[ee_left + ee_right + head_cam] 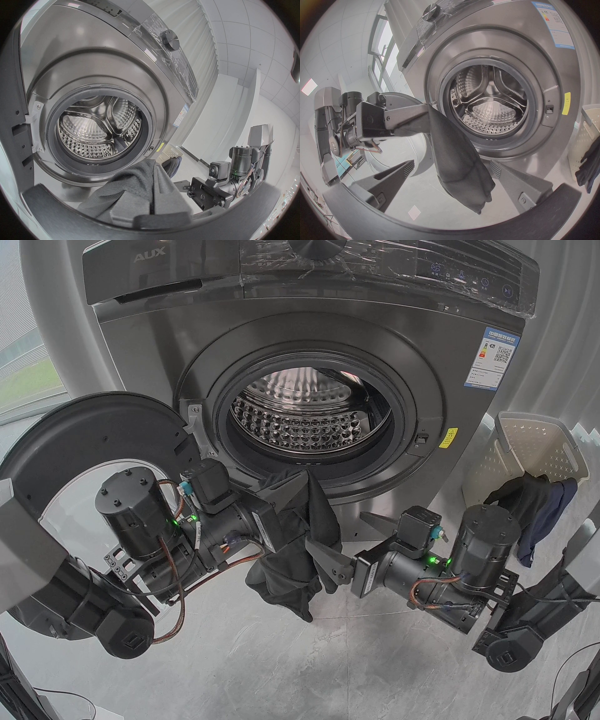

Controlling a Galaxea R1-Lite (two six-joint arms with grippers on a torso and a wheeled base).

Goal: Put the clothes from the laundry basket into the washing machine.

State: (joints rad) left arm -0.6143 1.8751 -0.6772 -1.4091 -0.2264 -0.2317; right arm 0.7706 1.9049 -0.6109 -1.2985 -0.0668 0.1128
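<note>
Holding a dark garment (300, 540) up in front of the washing machine (156, 352) is the left gripper (294, 480), with its fingers pinched together on the top edge of the cloth. The rest of the garment hangs down loose in folds, just below the lip of the round opening and clear of the grey tile floor (250, 665). From the left wrist view the same fabric (137, 184) bunches over the closed fingers, with the shiny perforated drum (93, 131) right behind it.

The right gripper (337, 537) sits just beside the garment on its right, fingers spread wide apart and gripping nothing. In the right wrist view the cloth (456, 162) dangles between those two open fingers (406, 170), and I honestly can't tell whether either one touches it. That view also catches the left gripper (423, 117) clamped on the cloth from the far side.

The machine's door (87, 434) is swung fully open to the robot's left, its inner side facing the camera. The drum (306, 415) sits behind the garment's top edge.

Over on the right, next to the machine, stands the white laundry basket (550, 440). More dark clothes (531, 502), one black and one navy, are draped over its front rim and hang down outside it.
</note>
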